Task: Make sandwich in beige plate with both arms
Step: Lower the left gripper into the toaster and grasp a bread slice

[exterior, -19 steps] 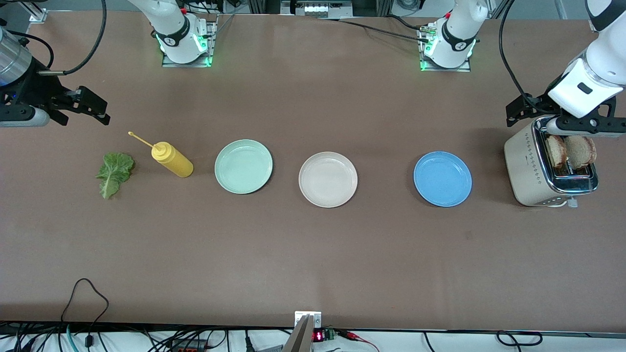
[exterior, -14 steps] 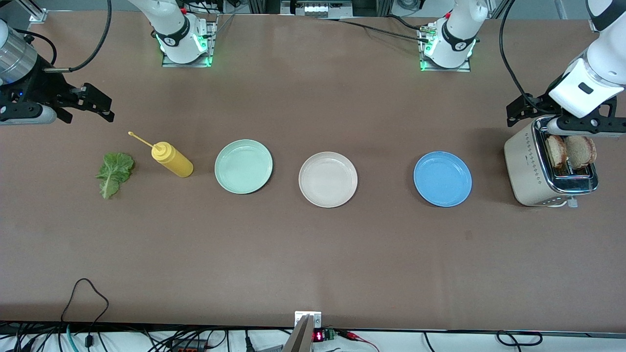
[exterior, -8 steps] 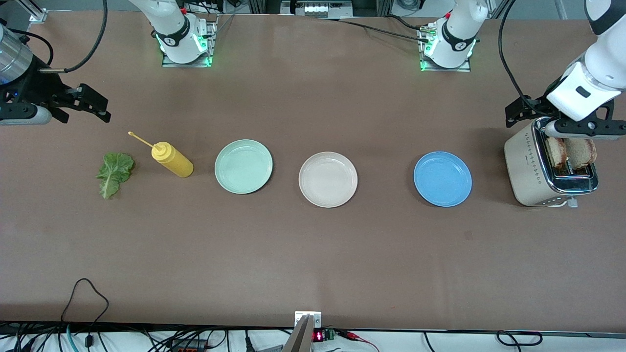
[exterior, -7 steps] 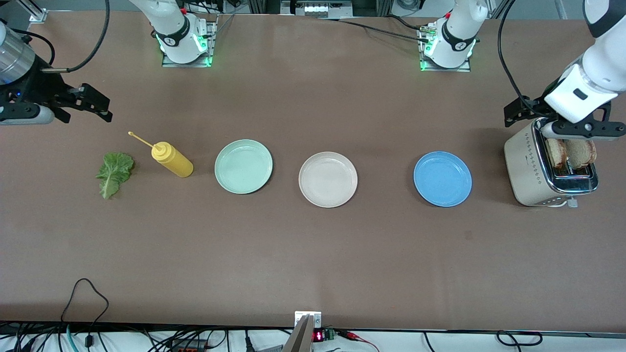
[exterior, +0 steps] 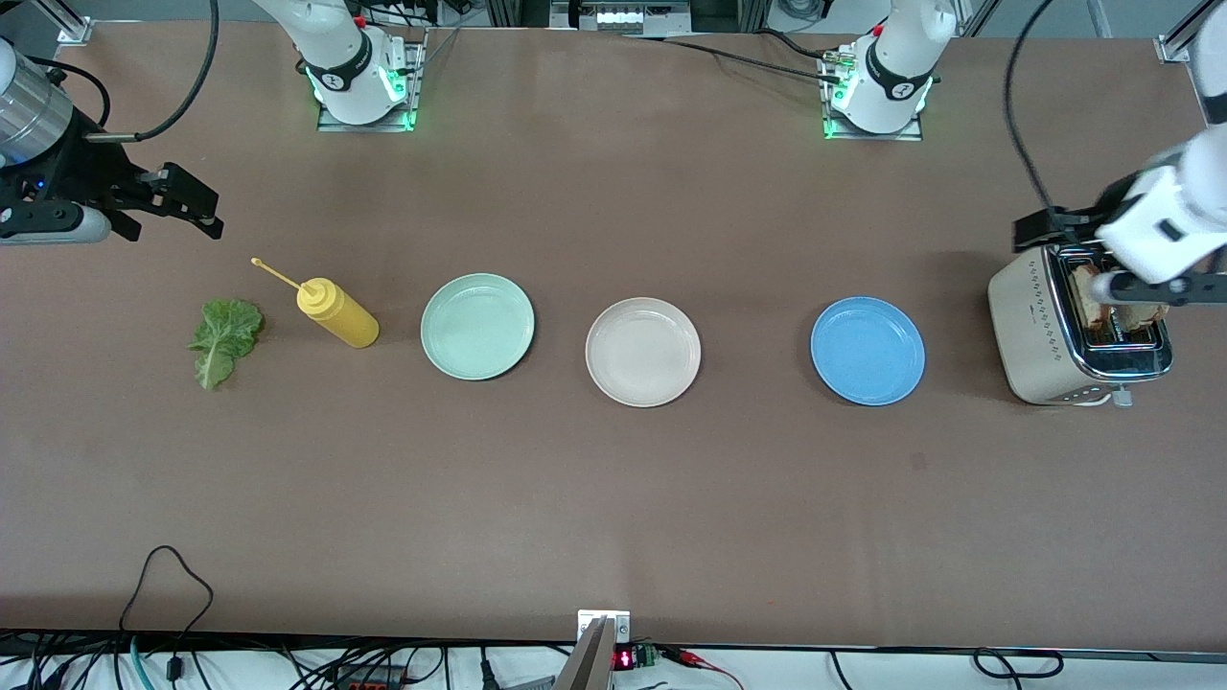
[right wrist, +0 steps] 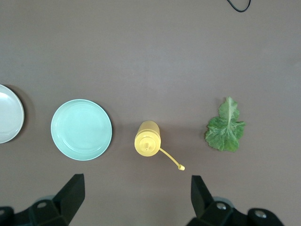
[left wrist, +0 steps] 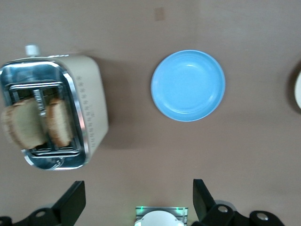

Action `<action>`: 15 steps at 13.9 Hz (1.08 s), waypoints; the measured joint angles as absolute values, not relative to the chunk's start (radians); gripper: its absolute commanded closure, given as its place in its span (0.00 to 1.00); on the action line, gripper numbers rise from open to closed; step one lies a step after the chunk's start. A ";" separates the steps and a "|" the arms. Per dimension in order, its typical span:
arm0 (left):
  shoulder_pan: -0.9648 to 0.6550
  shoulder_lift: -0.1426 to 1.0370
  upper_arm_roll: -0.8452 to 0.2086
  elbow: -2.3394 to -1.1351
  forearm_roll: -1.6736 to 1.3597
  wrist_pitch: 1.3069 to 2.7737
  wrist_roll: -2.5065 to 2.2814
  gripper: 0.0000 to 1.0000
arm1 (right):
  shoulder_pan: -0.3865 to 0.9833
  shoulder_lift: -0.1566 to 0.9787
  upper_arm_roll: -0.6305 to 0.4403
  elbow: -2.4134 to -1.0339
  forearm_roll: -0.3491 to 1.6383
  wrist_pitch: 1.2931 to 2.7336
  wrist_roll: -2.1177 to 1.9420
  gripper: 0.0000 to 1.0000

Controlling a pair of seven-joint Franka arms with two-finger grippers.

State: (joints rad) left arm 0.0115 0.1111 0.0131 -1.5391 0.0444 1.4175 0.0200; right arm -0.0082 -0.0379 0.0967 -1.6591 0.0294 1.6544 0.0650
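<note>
Left gripper [left wrist: 136, 205] is hovering over the toaster [exterior: 1074, 331] w/ fingers spread wide (empty); right gripper [right wrist: 134, 202], also wide open, is hanging above the mustard bottle [exterior: 337, 313].

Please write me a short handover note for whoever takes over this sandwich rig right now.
Left hand: open, holding nothing, above the toaster at the left arm's end of the table.
Right hand: open, holding nothing, above the table near the mustard bottle at the right arm's end.
Both bread slices stand in the toaster slots. Lettuce leaf lies on the table beside the mustard bottle.
Beige plate sits between the mint green plate and blue plate, with nothing on it.
Done: nothing placed. Left: bread, lettuce, bread onto the beige plate.
</note>
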 measured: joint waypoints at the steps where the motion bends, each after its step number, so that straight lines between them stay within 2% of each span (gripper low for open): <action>1: 0.044 0.112 0.014 -1.540 0.063 1.420 0.046 0.00 | -0.008 -0.038 0.096 -1.659 0.029 1.653 0.065 0.00; 5: 0.111 0.122 0.016 -1.625 0.175 1.540 0.139 0.00 | -0.007 -0.029 0.094 -1.663 0.029 1.648 0.065 0.00; 11: 0.221 0.082 0.018 -1.960 0.187 1.971 0.251 0.01 | -0.006 -0.009 0.094 -1.679 0.029 1.642 0.065 0.00; 13: 0.253 0.062 0.018 -2.068 0.187 2.096 0.278 0.28 | -0.003 -0.010 0.094 -1.681 0.029 1.642 0.065 0.00; 15: 0.286 0.049 0.019 -2.149 0.187 2.172 0.307 0.69 | 0.005 -0.009 0.094 -1.682 0.029 1.642 0.065 0.00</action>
State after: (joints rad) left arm 0.2861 0.0486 0.0187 -2.1492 0.1870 2.1718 0.3074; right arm 0.0053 -0.0094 0.0940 -1.6817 0.0291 1.6418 0.0652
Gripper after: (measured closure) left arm 0.128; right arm 0.000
